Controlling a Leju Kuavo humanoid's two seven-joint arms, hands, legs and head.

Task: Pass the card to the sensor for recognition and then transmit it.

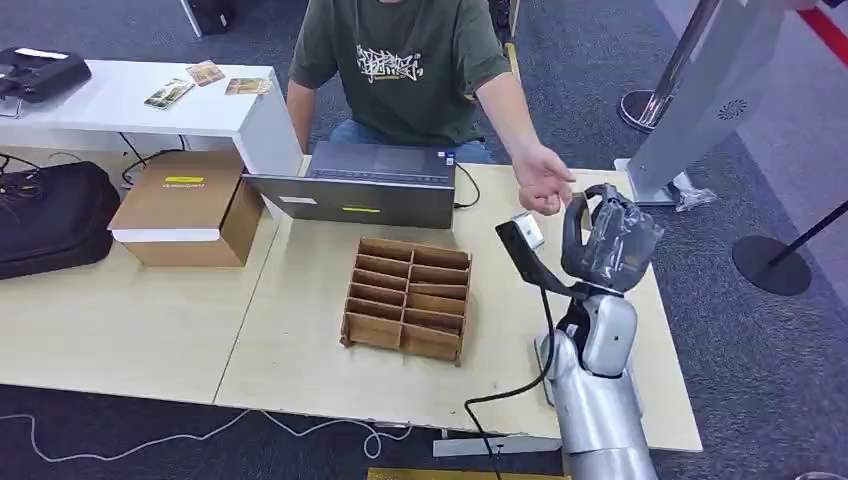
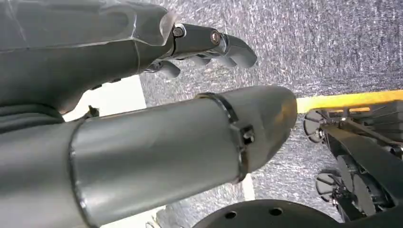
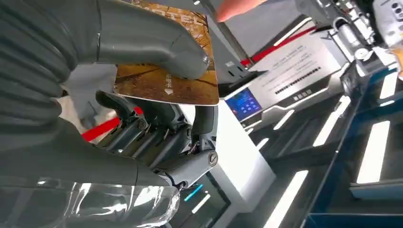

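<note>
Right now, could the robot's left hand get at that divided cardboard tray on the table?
Probably not as things stand: the left hand hangs low over carpet, while the cardboard tray sits up on the table.

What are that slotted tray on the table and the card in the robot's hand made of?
The tray looks like plain brown corrugated cardboard: matte, with thin slotted dividers and raw edges. The card, pinched in the right hand, seems glossy printed plastic, since it stays flat and stiff with rounded corners, though laminated paper cannot be ruled out.
</note>
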